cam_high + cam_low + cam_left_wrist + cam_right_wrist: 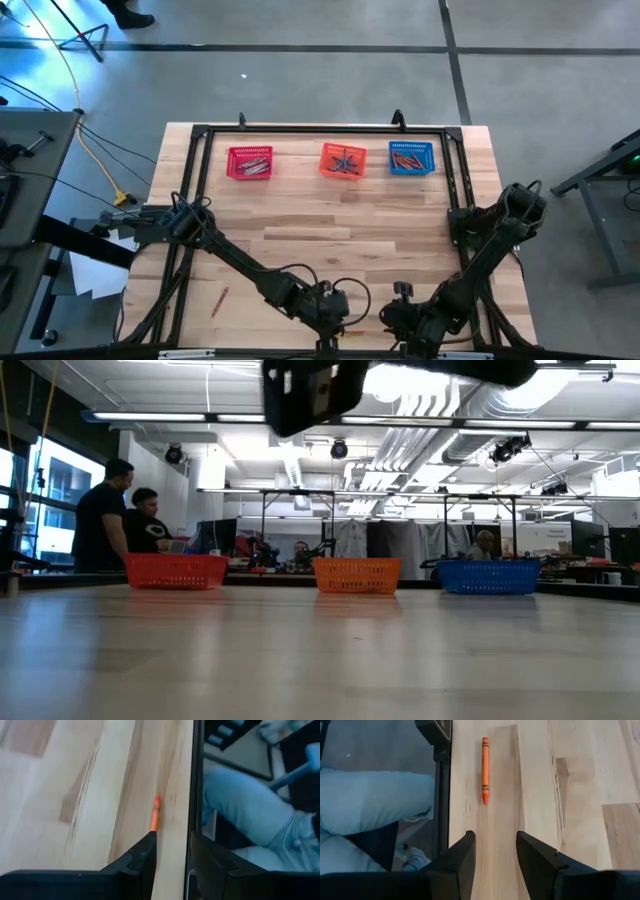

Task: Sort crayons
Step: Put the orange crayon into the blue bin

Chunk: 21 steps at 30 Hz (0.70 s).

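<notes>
An orange crayon (485, 770) lies flat on the wood close to the table's near edge (187, 795), between my two grippers; the high view shows this crayon (352, 330) too. My left gripper (172, 845) hovers open over one of its ends, and one fingertip (148, 842) hides that end of the crayon (155, 815). My right gripper (495, 840) stands open a short way off the crayon's pointed end. A second red-orange crayon (218, 300) lies near the front left. More crayons fill the three baskets.
Red (250, 162), orange (343, 160) and blue (411, 158) mesh baskets stand in a row at the far edge. A black frame rail (441, 795) runs along the near edge, with a person's jeans-clad legs (240, 800) just beyond it. Bare wood lies between baskets and grippers.
</notes>
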Motion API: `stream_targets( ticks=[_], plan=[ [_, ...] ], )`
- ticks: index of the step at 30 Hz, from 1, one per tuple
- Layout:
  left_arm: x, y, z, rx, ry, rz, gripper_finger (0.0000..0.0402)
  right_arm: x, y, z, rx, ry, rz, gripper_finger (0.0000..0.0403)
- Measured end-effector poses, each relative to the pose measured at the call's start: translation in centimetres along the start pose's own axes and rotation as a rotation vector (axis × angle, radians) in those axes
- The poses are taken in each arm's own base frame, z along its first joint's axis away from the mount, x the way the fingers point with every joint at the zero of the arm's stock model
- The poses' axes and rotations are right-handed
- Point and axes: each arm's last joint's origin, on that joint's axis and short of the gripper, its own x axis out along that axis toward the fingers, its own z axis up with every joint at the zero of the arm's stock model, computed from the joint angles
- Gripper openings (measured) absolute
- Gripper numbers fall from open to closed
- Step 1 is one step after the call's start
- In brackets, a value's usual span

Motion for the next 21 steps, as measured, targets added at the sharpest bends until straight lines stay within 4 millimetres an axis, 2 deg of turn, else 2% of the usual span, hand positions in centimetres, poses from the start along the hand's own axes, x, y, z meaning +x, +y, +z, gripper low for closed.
stream_targets(
  ticks=[7,13,21],
  plan=[
    [1.1,-0.1,-1.4,-0.031,0.063,0.002,0.0098,0.4,-0.3,0.7,0.028,-0.020,0.009,0.0136],
    [1.8,-0.4,-2.1,-0.013,0.100,-0.021,0.0077,0.5,-0.4,1.0,0.022,0.030,0.055,0.0136],
    [1.7,-2.5,-0.3,0.064,0.084,-0.066,0.0065,0.4,-0.2,0.7,0.024,0.106,0.126,0.0136]
  ],
)
